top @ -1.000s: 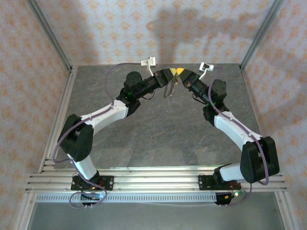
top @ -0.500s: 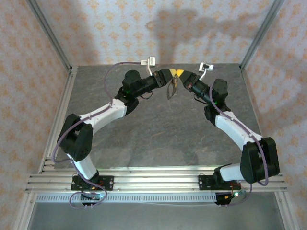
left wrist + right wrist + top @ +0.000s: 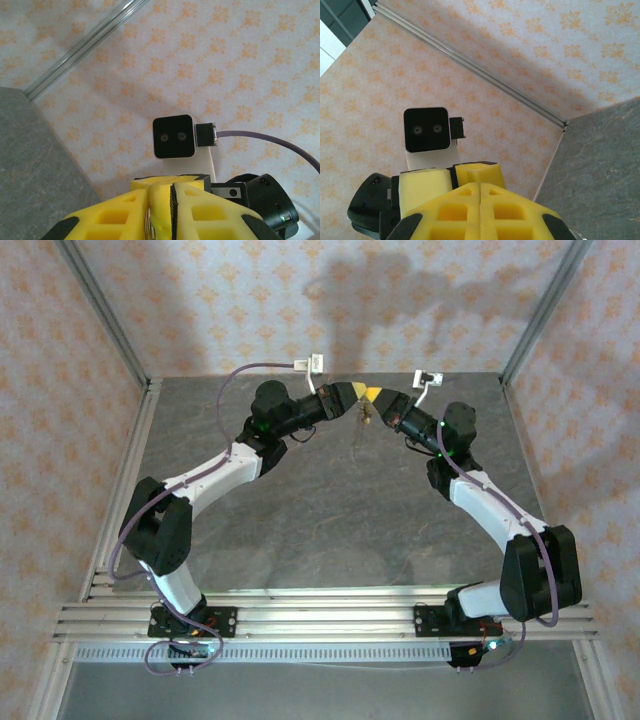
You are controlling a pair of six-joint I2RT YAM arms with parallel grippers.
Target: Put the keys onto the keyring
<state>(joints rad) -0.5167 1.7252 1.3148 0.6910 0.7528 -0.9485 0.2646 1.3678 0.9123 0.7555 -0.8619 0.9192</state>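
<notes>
Both grippers are raised at the back middle of the table, tip to tip. My left gripper (image 3: 350,392) is shut, with a thin silvery wire of the keyring (image 3: 148,223) pinched between its yellow fingers (image 3: 115,215). In the top view the keyring (image 3: 363,420) hangs as a small tan loop just below the two tips. My right gripper (image 3: 374,394) is shut, its fingers (image 3: 465,210) pressed flat together, and I cannot see anything between them. The right gripper's tip (image 3: 170,181) touches the left one's. The keys are too small to make out.
Grey table top (image 3: 340,510) lies below the raised grippers. Patterned walls with metal corner posts (image 3: 105,315) close off the back and sides. Each wrist view shows the opposite wrist camera (image 3: 173,136) close ahead.
Both gripper tips have stayed in about the same place. The hanging loop has stayed about as low and now looks blurred and narrower.
</notes>
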